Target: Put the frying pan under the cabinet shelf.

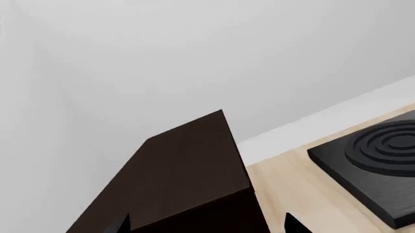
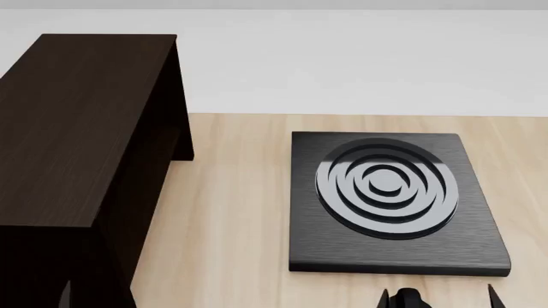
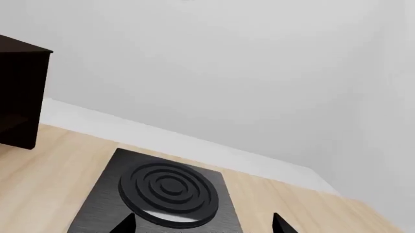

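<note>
The frying pan is out of view in all three views. The cabinet shelf (image 2: 77,122), a large dark brown unit with a flat top and side panels, stands at the left of the light wooden table (image 2: 231,218). My left gripper (image 1: 209,226) hangs open in front of the shelf's (image 1: 188,170) near side; only its two dark fingertips show, with nothing between them. My right gripper (image 3: 204,226) is open too, just above the near edge of a square black plate. In the head view its tips (image 2: 438,299) show at the bottom edge. The shelf's end (image 3: 19,97) shows far off.
A square black plate with raised concentric rings (image 2: 389,192) lies flat on the table right of the shelf, also seen from both wrists (image 1: 382,145) (image 3: 168,187). A small dark round thing (image 2: 407,299) sits at the plate's near edge. A white wall (image 2: 342,58) backs the table.
</note>
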